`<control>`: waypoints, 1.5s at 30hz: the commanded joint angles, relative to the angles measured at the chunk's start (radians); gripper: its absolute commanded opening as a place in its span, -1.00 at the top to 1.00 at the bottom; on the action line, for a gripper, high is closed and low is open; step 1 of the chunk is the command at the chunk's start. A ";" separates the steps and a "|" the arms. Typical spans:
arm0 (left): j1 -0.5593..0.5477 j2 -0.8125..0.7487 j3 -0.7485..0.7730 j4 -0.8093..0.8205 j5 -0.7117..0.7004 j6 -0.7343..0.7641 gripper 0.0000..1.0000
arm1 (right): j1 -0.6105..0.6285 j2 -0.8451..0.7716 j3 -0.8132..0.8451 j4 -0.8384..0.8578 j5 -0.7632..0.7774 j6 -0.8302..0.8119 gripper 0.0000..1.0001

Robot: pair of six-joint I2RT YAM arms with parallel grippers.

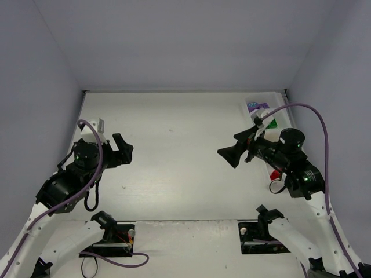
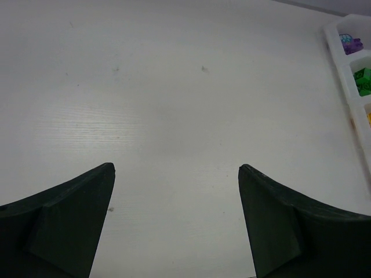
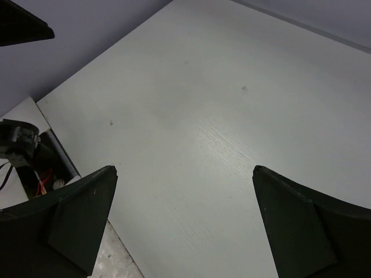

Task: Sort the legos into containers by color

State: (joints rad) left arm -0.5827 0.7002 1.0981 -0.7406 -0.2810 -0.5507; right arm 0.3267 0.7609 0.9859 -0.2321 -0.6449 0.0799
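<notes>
1. Top external view puts the main risk at the right tool (image 1: 233, 147). The tray (image 1: 253, 102) of bricks lies just behind it, largely under its wrist and arm. A low or sideways swing, or a snag of the cable (image 1: 307, 107), could shove the tray and spill what is sorted.
2. Purple bricks (image 2: 349, 43) and green bricks (image 2: 363, 81) sit in separate compartments, far ahead and to the right of the left tool (image 2: 177, 169). A red brick (image 1: 275, 174) shows close behind the right tool; I cannot tell whether it is inside a compartment. A jolt could mix the colours.
3. No loose brick shows on the tabletop (image 1: 174, 150) ahead of either tool, so a descent would likely close on nothing.
4. Both tools point toward each other across the tabletop; reaching in together could make them collide.
5. Left tool: jaws wide apart, holding nothing, angled down above the tabletop. Right tool: jaws spread fully, empty, likewise tilted down.
</notes>
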 commanded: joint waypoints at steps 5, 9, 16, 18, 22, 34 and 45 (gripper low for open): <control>-0.002 0.004 0.003 -0.049 -0.073 -0.071 -0.61 | 0.035 -0.106 -0.021 0.022 -0.093 0.020 -1.00; -0.002 0.005 0.006 -0.049 -0.087 -0.069 -0.62 | 0.035 -0.136 -0.041 0.010 -0.105 0.015 -1.00; -0.002 0.010 0.006 -0.043 -0.084 -0.074 -0.62 | 0.035 -0.143 -0.075 0.008 -0.110 0.001 -1.00; -0.002 0.010 -0.004 -0.042 -0.080 -0.084 -0.62 | 0.035 -0.137 -0.076 0.010 -0.098 0.007 -1.00; -0.002 0.012 -0.015 -0.031 -0.066 -0.087 -0.62 | 0.035 -0.115 -0.087 0.008 -0.093 0.005 -1.00; -0.002 0.018 -0.060 0.003 -0.061 -0.115 -0.62 | 0.037 -0.087 -0.078 0.014 -0.113 -0.012 -1.00; -0.002 0.027 -0.053 0.003 -0.066 -0.124 -0.62 | 0.044 -0.080 -0.078 0.019 -0.111 -0.017 -1.00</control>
State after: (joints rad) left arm -0.5827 0.7128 1.0290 -0.7864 -0.3408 -0.6605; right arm 0.3618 0.6640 0.8902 -0.2756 -0.7319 0.0742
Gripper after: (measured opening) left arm 0.808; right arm 0.999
